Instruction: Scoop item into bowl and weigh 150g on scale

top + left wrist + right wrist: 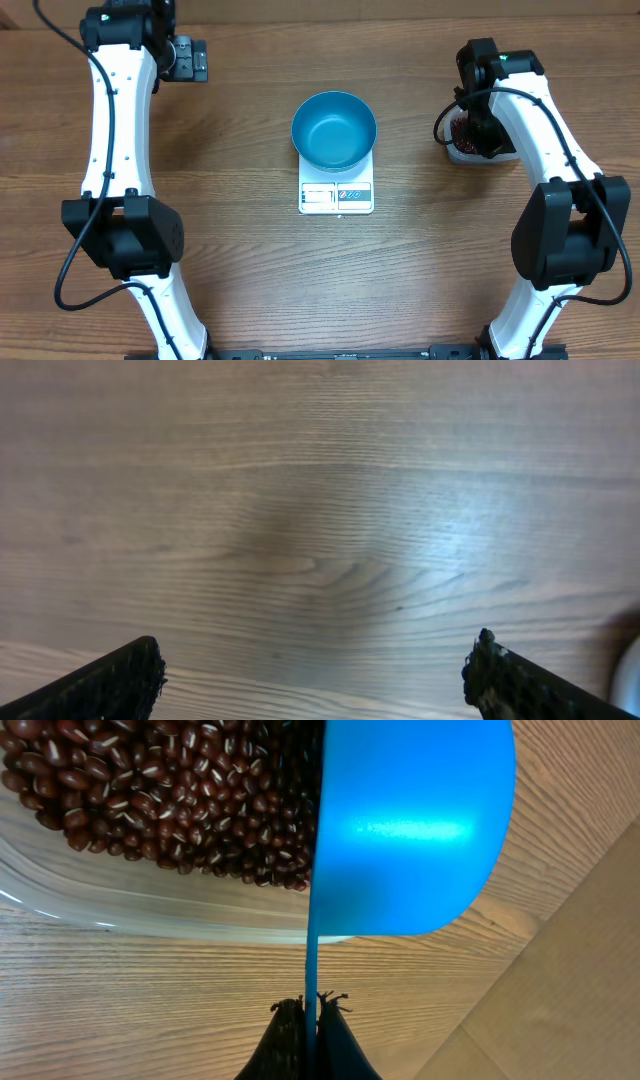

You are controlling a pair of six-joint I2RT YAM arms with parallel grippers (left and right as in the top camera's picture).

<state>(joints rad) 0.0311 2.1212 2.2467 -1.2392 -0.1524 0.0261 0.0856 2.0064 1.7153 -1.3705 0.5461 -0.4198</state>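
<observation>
Beans: a loose heap of small, dark red-brown, glossy grains at the upper left of the right wrist view. They look hard and smooth, so they will probably roll and scatter, and jaws cannot pinch them. They need carrying in a cup kept level.
Tub: clear plastic and thin-walled, holding the beans. It likely slides if pushed.
Scoop: blue, at the upper right of that view, its cup over the tub's rim just beside the heap. It looks like light, stiff plastic. The thin flat handle is the place to hold it, though it may twist under load. Whether it holds beans cannot be told.
Right jaws: pressed together on the scoop's handle at the bottom centre.
Bowl: deep blue and empty, at the centre of the overhead view. It stands on the scale, well apart from the tub.
Left jaws: wide apart and holding nothing, over bare counter at the upper left.
</observation>
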